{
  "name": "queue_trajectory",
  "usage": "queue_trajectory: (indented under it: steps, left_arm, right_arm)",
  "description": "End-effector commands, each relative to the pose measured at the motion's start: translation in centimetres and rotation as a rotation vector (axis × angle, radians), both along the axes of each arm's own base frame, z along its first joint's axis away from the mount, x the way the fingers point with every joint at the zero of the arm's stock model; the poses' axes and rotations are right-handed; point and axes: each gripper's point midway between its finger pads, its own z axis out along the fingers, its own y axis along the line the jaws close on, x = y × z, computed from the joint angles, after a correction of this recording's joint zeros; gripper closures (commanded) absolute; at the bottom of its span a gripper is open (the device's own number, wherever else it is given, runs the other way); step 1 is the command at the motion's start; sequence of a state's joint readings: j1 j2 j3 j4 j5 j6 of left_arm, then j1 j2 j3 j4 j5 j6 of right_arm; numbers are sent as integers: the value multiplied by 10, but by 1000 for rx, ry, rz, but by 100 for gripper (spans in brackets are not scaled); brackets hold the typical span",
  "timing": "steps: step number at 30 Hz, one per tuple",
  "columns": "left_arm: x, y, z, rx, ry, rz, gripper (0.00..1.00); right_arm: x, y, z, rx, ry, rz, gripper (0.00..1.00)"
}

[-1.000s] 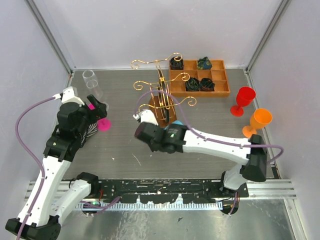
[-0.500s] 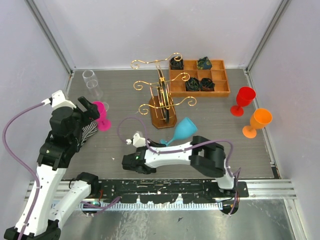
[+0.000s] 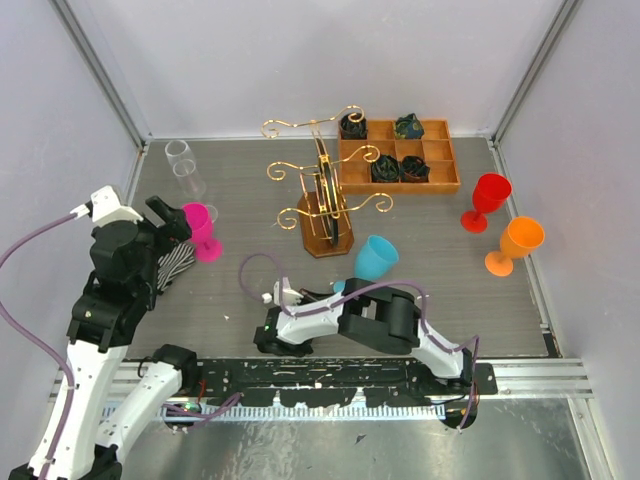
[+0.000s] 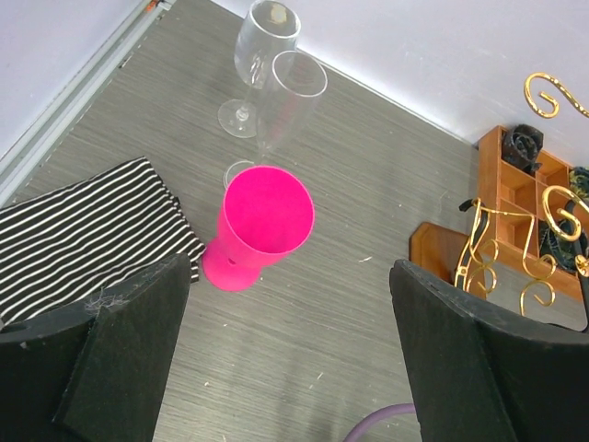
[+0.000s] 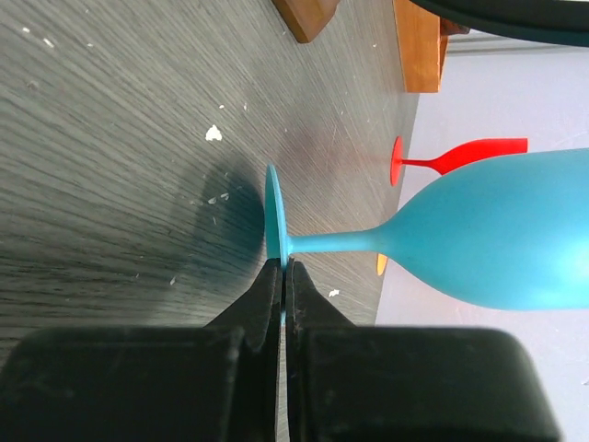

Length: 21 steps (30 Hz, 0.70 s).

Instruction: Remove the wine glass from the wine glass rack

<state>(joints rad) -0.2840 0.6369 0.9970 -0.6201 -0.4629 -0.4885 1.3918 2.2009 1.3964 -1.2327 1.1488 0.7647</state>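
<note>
The gold wire wine glass rack [image 3: 322, 195] stands on its brown wooden base at mid table, with no glass hanging on it. A blue wine glass [image 3: 376, 257] is nearly upright in front of the rack and clear of it. My right gripper [image 5: 282, 272] is shut on the rim of the glass's foot [image 5: 274, 226]. The foot is at or just above the table; I cannot tell which. My left gripper [image 4: 290, 304] is open and empty, above and back from a pink wine glass [image 4: 262, 221] standing on the table. The rack also shows in the left wrist view [image 4: 497, 249].
Two clear glasses [image 4: 276, 87] stand behind the pink glass. A striped cloth [image 4: 83, 230] lies at the left. An orange-brown compartment tray [image 3: 400, 155] is behind the rack. A red glass [image 3: 487, 200] and an orange glass [image 3: 515, 243] stand at the right.
My right arm has come down, lowering the blue glass and bringing it from tilted to nearly upright. My left arm has pulled back a little.
</note>
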Motion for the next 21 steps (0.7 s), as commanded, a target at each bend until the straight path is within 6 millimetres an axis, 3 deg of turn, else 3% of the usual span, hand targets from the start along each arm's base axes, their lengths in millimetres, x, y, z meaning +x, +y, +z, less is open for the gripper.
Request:
queue_trajectory:
  steps: [1, 12, 21]
  left_arm:
    - [-2, 3, 5, 20, -2, 6, 4]
    - [-3, 9, 18, 44, -20, 29, 4]
    - [0, 7, 20, 45, -11, 22, 4]
  right_arm:
    - [-4, 5, -14, 41, -14, -9, 99]
    - [-21, 26, -54, 117, 127, -16, 97]
    - [-34, 41, -66, 176, 194, 2, 75]
